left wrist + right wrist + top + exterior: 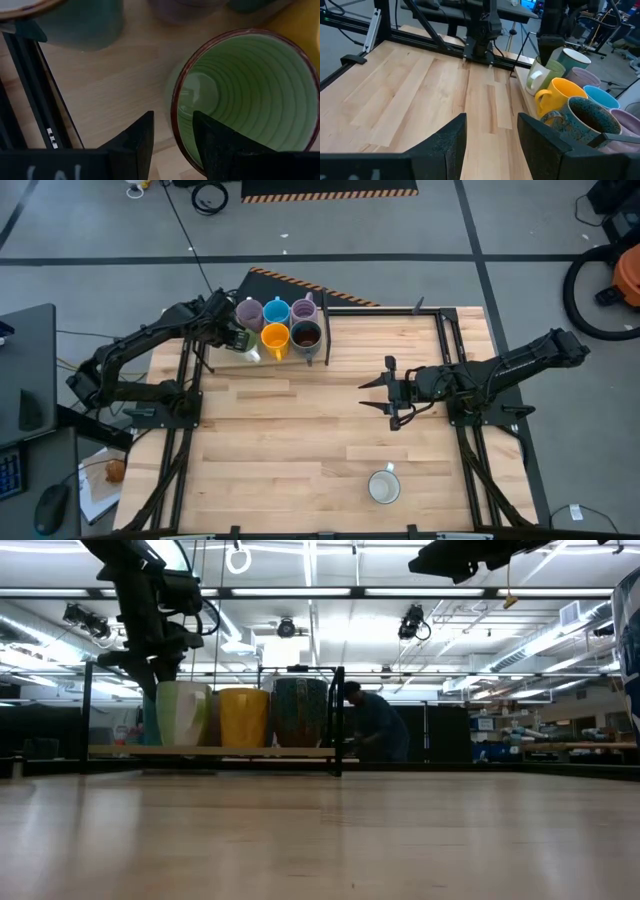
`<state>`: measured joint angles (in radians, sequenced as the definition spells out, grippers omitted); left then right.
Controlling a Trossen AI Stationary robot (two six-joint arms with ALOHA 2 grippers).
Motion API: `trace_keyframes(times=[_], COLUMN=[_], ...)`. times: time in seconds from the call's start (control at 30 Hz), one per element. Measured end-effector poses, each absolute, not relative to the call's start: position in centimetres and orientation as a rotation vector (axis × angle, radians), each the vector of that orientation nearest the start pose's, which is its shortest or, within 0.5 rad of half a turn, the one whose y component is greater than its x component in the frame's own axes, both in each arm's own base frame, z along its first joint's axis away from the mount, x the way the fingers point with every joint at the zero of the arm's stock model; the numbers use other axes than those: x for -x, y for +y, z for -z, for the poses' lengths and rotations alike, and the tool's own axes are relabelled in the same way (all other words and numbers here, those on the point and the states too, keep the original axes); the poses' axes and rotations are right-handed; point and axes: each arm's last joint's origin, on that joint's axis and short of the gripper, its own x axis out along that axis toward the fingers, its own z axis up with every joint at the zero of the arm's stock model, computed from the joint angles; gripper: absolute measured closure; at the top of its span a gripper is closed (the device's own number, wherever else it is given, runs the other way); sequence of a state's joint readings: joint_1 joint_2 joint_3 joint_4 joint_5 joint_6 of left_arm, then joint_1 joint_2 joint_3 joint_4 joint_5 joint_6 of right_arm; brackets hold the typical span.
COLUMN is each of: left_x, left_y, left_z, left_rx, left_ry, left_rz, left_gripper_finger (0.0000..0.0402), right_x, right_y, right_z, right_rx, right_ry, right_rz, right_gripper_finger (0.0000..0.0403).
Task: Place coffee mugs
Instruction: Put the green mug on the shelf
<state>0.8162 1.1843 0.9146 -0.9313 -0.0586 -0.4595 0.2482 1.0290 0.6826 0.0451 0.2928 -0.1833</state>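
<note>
While the right arm waits over the middle right of the wooden table (300,430), the left arm reaches into the cluster of mugs at the upper left of the overhead frame. The left gripper (172,135) straddles the rim of the green mug (250,95): one dark finger sits inside the cup and the other outside, with the wall between them but not yet pinched. In the overhead view the green mug (250,352) sits at the left edge of the cluster, mostly hidden under the gripper.

Packed just beside it are the orange mug (275,338) and the dark brown mug (306,336), with a lilac mug (249,312), the blue mug (277,310) and a second lilac mug (304,309) in a row behind them. A black upright frame (326,330) stands along the cluster's right side.

One white mug (384,486) stands alone, well apart, near the bottom centre right of the overhead frame.

The right gripper (375,392) hangs above bare wood, fingers spread moderately wide and holding nothing.

At table height, a person (375,725) shows in the room behind the mugs.
</note>
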Motion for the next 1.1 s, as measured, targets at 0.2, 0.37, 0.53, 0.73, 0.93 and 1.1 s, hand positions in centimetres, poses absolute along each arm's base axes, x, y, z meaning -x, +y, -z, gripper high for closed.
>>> trace_keyframes(times=[0.2, 0.37, 0.53, 0.73, 0.93, 1.1], left_x=[-14.11, -14.18, -14.34, -14.5, -14.64, -14.74], left_y=[15.22, 15.27, 15.45, 15.72, 15.86, 16.02], left_z=[-25.05, -25.06, -25.11, -25.23, -25.34, -25.44], left_rx=[0.837, 0.819, 0.795, 0.738, 0.678, 0.641], left_ry=[0.97, 0.97, 0.952, 0.937, 0.942, 0.934], left_rz=[-1.03, -1.019, -1.011, -1.01, -0.976, -0.977], left_gripper_finger=[0.0295, 0.0341, 0.037, 0.0372, 0.0373, 0.0372], right_x=[-22.11, -22.11, -22.12, -22.12, -22.12, -22.11], right_y=[4.75, 4.75, 4.75, 4.75, 4.74, 4.75], right_z=[-27.52, -27.52, -27.51, -27.51, -27.52, -27.52], right_rx=[0.261, 0.261, 0.261, 0.261, 0.261, 0.261], right_ry=[0.288, 0.288, 0.288, 0.288, 0.288, 0.288], right_rz=[0.018, 0.018, 0.018, 0.018, 0.018, 0.018], right_gripper_finger=[0.0222, 0.0222, 0.0222, 0.0222, 0.0222, 0.0222])
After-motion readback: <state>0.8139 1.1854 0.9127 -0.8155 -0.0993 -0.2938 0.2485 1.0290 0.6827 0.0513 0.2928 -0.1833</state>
